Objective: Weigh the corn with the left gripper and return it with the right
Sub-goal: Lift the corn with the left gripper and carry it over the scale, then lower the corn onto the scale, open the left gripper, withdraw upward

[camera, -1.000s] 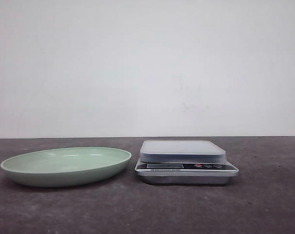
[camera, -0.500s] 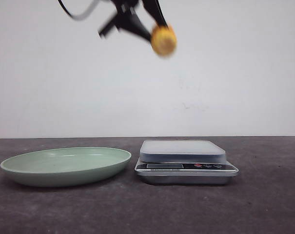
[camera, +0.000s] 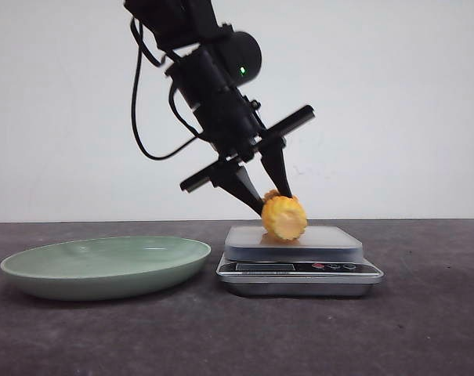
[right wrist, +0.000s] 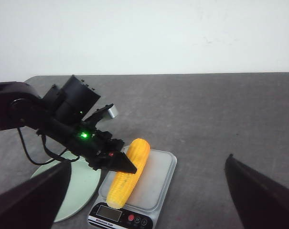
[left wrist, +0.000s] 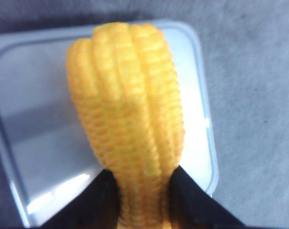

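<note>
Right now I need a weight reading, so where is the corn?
In the front view the corn is at the silver scale, right of the green plate, down on or just above its platform and gripped by the left gripper.

The corn (left wrist: 130, 133) has a bumpy surface of kernel rows, yellow-orange, with a soft waxy shine like plastic. The left tool (camera: 266, 197) looks like black hard plastic, mostly matt, and the arm housing (camera: 240, 55) above it is a little glossy. The scale (camera: 299, 270) has a smooth pale platform (left wrist: 34, 119) that reflects light in bright streaks, and its base looks like brushed silver metal with a dark glossy front panel. The plate (camera: 103, 266) is pale green, smooth, with a dull satin finish. The tabletop (camera: 425, 329) is dark grey, matt and finely grainy.
</note>
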`<state>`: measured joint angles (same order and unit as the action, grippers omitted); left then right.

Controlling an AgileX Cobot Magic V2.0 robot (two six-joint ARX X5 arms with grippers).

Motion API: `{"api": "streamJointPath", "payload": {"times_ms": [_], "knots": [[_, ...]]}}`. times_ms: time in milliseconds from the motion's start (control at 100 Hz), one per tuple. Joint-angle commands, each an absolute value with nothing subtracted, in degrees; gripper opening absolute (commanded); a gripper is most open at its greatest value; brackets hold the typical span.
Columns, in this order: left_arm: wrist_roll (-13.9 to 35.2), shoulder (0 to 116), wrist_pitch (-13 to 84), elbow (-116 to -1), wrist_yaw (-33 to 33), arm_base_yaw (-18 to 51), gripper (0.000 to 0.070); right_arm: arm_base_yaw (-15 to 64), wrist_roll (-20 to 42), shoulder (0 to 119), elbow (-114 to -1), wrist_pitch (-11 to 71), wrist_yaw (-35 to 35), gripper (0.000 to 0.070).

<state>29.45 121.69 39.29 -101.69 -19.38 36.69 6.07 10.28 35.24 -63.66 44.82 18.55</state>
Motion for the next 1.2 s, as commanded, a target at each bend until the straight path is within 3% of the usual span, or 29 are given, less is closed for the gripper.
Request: {"api": "streamJointPath", "payload": {"times_ms": [0,180,250,340,440,700,850,1000,1070,1190], "knots": [[29.95,124.03,39.20,-102.76,-19.07,37.52,0.0011,6.24,10.07,35.48,-64.31,44.64,18.09,0.0654],[30.98,124.66,39.13,-102.76,-19.07,37.58,0.0068,6.24,10.07,35.51,-64.31,44.64,17.93,0.0654],[31.00,124.66,38.94,-102.76,-19.09,37.56,0.0193,6.24,10.07,35.51,-64.31,44.64,17.87,0.0654],[31.00,124.64,39.16,-102.80,-19.16,37.45,0.0413,6.24,10.07,35.51,-64.31,44.64,17.47,0.0654],[31.07,124.64,39.51,-102.91,-19.16,37.23,0.0520,6.24,10.02,35.51,-64.31,44.64,17.45,0.0654],[30.89,124.64,44.40,-109.51,-19.25,36.29,0.0548,6.24,9.72,35.51,-64.27,44.69,16.21,0.0654],[30.11,124.64,50.43,-118.72,-15.90,35.68,0.0568,6.24,9.56,35.53,-64.20,44.69,16.21,0.0654],[23.97,124.64,59.94,-131.87,-13.23,35.31,0.0544,6.24,8.01,35.57,-64.07,45.63,15.73,0.0654],[20.75,124.64,65.17,-138.96,-11.92,35.33,0.0501,6.24,7.35,35.92,-64.07,46.46,14.70,0.0654],[15.40,124.62,75.18,-153.25,-9.67,36.18,0.0342,6.24,6.59,36.69,-64.05,47.94,14.52,0.0654]]}}
